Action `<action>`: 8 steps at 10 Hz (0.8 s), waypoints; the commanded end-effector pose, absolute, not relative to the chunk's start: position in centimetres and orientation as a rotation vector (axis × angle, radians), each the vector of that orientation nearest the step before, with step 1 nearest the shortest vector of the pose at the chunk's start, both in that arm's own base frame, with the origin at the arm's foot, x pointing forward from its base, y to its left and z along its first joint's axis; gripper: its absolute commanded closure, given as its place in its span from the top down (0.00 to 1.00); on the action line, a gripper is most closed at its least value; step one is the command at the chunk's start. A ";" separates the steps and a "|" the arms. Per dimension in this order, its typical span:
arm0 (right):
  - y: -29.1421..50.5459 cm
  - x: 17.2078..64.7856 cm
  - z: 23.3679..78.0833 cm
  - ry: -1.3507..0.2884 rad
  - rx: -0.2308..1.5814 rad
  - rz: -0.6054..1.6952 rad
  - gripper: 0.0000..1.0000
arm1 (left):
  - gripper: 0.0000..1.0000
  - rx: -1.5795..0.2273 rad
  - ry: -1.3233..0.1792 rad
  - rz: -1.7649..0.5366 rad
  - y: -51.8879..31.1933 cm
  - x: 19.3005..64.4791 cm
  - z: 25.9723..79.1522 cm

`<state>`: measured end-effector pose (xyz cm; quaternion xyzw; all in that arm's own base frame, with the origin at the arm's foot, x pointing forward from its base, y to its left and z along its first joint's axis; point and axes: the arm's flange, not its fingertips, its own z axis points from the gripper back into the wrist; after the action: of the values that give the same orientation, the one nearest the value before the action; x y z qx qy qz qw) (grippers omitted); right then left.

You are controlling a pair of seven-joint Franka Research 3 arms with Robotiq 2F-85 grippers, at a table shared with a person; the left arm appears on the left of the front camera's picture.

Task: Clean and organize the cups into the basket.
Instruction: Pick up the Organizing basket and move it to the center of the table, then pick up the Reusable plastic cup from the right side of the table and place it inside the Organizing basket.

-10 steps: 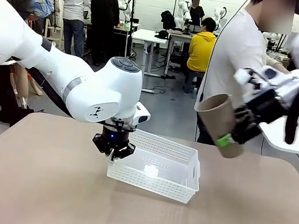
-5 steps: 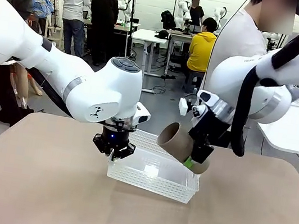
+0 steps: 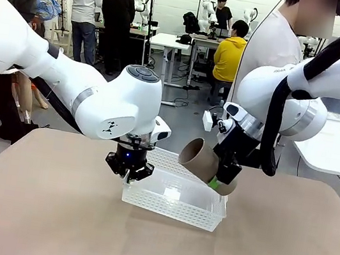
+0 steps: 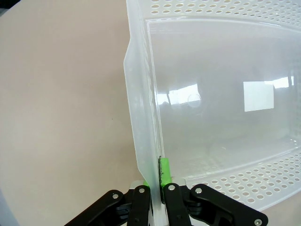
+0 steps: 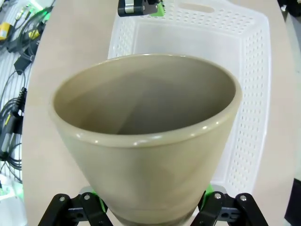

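i rate the brown paper cup (image 3: 206, 167) as light, thin-walled and easy to crush, with a smooth, slightly slippery skin. the stiffest places to hold should be the rolled rim and the narrow end near the base. the right gripper (image 3: 219, 178) grasps it across that lower body, one green pad on each side, with no visible denting. the cup hangs tilted, its mouth toward the robot's left, over the far right corner of the basket (image 3: 173, 211); i cannot tell whether it touches the rim. in the right wrist view its mouth faces up toward the camera. the basket is a light perforated plastic shell and would likely slide on the table (image 3: 46, 211), so the left gripper (image 3: 129, 170) is clenched on its left end wall, pinching the thin edge between the pads. compared with one second ago, the right arm has brought the cup down from high beside the person to the basket. over the last half second it has barely moved. the left gripper and basket are unchanged.
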<state>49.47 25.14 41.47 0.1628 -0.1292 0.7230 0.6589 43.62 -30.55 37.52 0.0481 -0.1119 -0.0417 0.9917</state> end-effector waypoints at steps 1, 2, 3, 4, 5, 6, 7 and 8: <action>25.3 49.4 41.2 -0.269 0.369 1.628 0.82 | 0.00 0.096 -0.227 -0.085 -30.8 43.8 37.5; 25.3 49.4 41.2 -0.269 0.369 1.628 0.82 | 0.00 0.096 -0.227 -0.085 -30.8 43.8 37.5; 25.2 49.4 41.3 -0.287 0.372 1.637 0.82 | 0.00 0.096 -0.227 -0.085 -30.8 43.8 37.5; 26.0 49.2 40.3 -0.287 0.382 1.677 0.82 | 0.00 0.096 -0.227 -0.085 -30.8 43.8 37.5; 26.9 49.3 39.5 -0.265 0.383 1.689 0.82 | 0.00 0.096 -0.227 -0.085 -30.8 43.8 37.5; 27.7 49.4 38.8 -0.246 0.394 1.707 0.82 | 0.00 0.096 -0.227 -0.085 -30.8 43.8 37.5; 28.1 49.6 38.3 -0.253 0.396 1.704 0.82 | 0.00 0.096 -0.227 -0.085 -30.8 43.8 37.5; 28.4 50.0 37.6 -0.251 0.393 1.698 0.82 | 0.00 0.096 -0.227 -0.085 -30.8 43.8 37.5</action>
<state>48.88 28.09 37.80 0.1825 -0.1041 0.7383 0.6410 43.62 -30.55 37.53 0.0481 -0.1119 -0.0417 0.9917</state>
